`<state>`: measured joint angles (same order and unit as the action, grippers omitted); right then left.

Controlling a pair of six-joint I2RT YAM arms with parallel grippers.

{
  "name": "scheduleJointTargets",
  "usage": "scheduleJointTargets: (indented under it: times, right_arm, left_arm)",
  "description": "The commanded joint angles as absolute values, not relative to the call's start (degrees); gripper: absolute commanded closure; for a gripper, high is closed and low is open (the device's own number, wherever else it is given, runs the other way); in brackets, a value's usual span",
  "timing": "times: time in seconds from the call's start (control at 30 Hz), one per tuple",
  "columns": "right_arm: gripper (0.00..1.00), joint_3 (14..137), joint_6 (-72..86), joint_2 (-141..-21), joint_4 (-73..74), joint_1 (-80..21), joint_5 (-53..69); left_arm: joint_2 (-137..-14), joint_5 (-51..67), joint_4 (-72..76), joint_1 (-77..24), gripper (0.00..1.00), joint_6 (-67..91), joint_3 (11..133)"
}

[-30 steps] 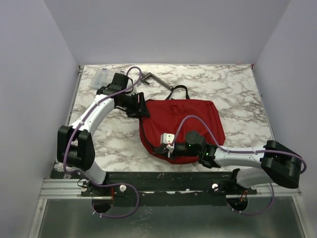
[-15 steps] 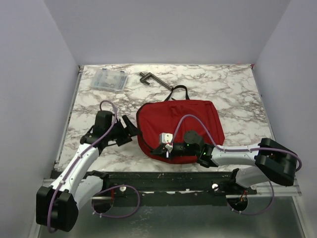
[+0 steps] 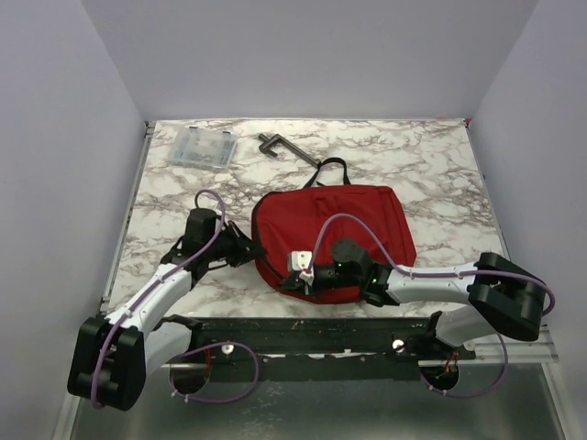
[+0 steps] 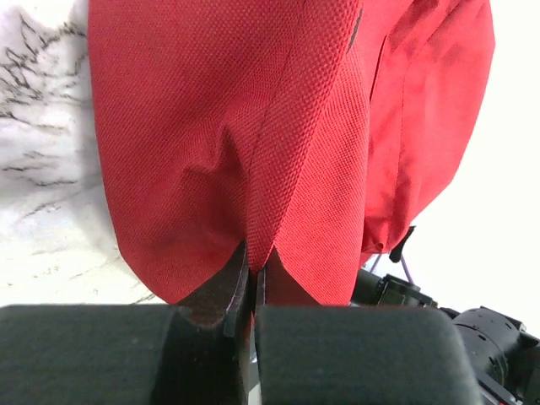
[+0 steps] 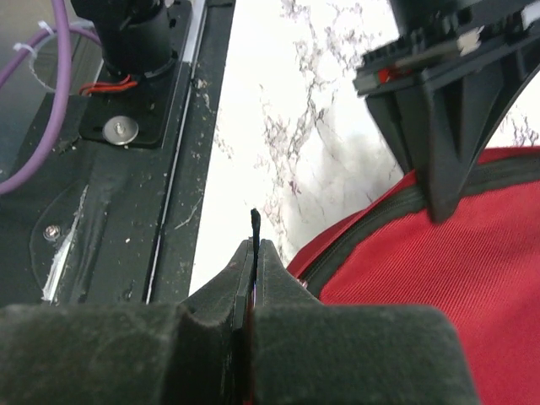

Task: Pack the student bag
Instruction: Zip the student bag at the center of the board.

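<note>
The red student bag [image 3: 339, 225] lies flat in the middle of the marble table, straps toward the back. My left gripper [image 3: 255, 249] is at the bag's left edge, shut on a pinched fold of red fabric [image 4: 257, 211]; in the left wrist view the gripper [image 4: 253, 268] has the fold running up from between its tips. My right gripper [image 3: 286, 280] is at the bag's near left corner, shut on a thin black zipper pull [image 5: 254, 221] beside the dark zipper track [image 5: 371, 228]. What is inside the bag is hidden.
A clear plastic box [image 3: 200, 148] sits at the back left. A dark L-shaped metal piece [image 3: 280, 145] lies behind the bag near its black straps [image 3: 330, 170]. The black base rail [image 3: 321, 330] runs along the near table edge.
My left arm swung from the back left of the bag to its near left edge, uncovering the plastic box, and shut on the fabric. My right gripper slid slightly left, still shut.
</note>
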<state>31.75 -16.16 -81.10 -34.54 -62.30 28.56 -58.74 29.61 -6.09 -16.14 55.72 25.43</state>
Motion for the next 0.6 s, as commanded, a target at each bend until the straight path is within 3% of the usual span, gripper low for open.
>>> scheduleJointTargets:
  times: [0.0, 0.13, 0.3, 0.57]
  right_arm:
    - [0.99, 31.49, -17.70, -81.57, -31.12, -62.60, 27.28]
    - [0.99, 27.36, -11.19, -79.82, -34.90, -60.59, 27.08]
    - [0.99, 16.28, 3.38, -74.93, -51.13, -57.54, 26.25]
    - [0.99, 3.59, 16.36, -66.70, -60.27, -55.65, 12.64]
  left_arm:
    - [-58.24, 27.43, -5.66, -12.87, 1.00, 50.35, 29.12]
    - [-57.94, 23.37, -11.25, -9.80, 1.00, 45.57, 32.56]
    - [-60.52, 23.07, -15.06, -6.89, 1.00, 41.70, 35.69]
    - [-61.11, 26.65, -14.91, -5.19, 1.00, 40.40, 35.86]
